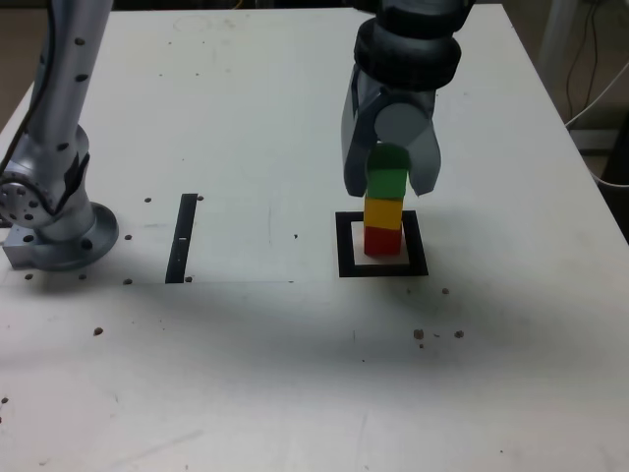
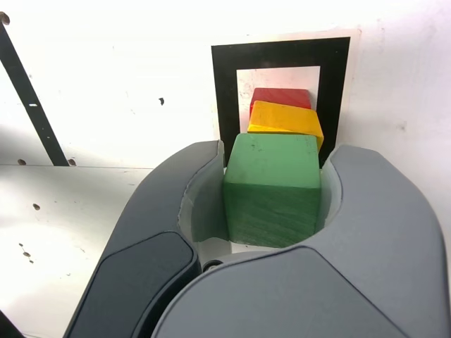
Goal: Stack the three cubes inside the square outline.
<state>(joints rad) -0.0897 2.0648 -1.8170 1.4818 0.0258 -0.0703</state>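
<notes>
The green cube point(image 2: 273, 186) is squeezed between the half-open jaws of the gripper point(image 1: 390, 175), on top of the yellow cube point(image 1: 383, 211). The red cube point(image 1: 383, 241) is at the bottom, inside the square outline point(image 1: 346, 246). The tower could be knocked over if the gripper is pulled sideways. Three cubes are counted, one outline, and one black strip point(image 1: 183, 237).

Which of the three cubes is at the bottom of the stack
The red cube. It sits on the white centre of the square outline, with the yellow cube on it and the green cube on top.
</notes>
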